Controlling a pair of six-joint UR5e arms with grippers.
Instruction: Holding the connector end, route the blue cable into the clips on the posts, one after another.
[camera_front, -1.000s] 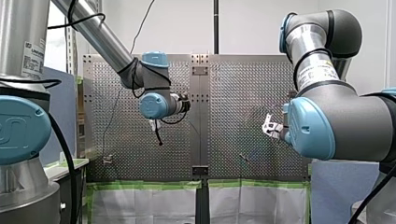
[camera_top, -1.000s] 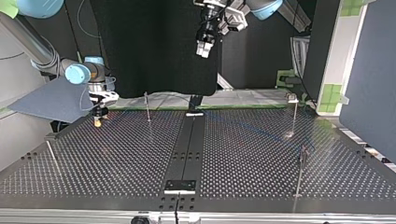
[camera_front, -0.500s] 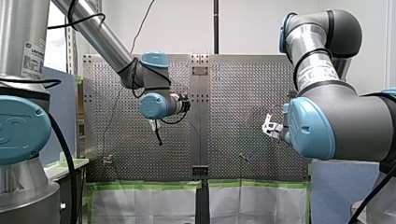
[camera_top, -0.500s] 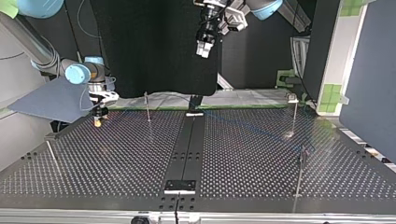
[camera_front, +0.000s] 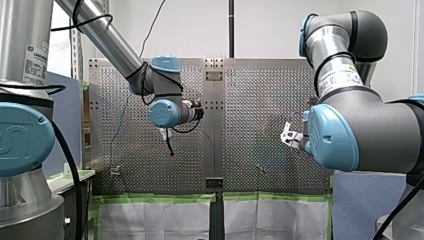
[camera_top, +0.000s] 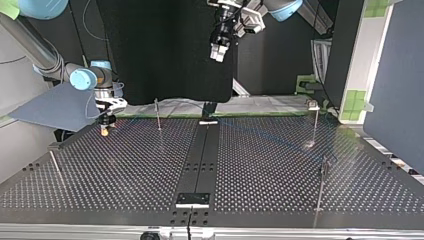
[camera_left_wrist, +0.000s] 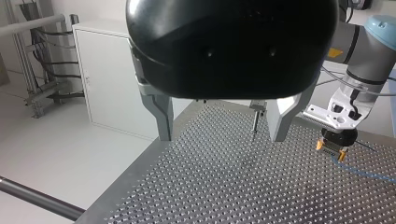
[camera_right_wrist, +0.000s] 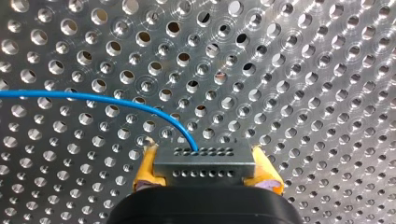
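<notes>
Over at the top view's left, near the far edge of the holey surface (camera_top: 260, 175), my right hand (camera_top: 105, 126) hangs low, just above the metal. From that far away you cannot see what it has. Its own wrist view shows it up close. The yellow pads (camera_right_wrist: 145, 169) squeeze tight on both sides of a small grey connector (camera_right_wrist: 204, 158). The blue cable (camera_right_wrist: 93, 96) comes out of the connector, bends over and runs off to one side over the holes. The top view shows what that wrist view cannot: thin posts standing on the surface. One post (camera_top: 158, 116) is near my right hand, another post (camera_top: 315, 125) is far across, one post (camera_top: 321, 187) is closer to the camera, and one post (camera_top: 54, 167) is at the near left. My left hand (camera_top: 218, 49) hangs high over the middle, well apart from them all. Only the left wrist view shows its metal fingers (camera_left_wrist: 163, 116) spread wide with nothing between them. No view shows me whether the cable sits in a clip.
</notes>
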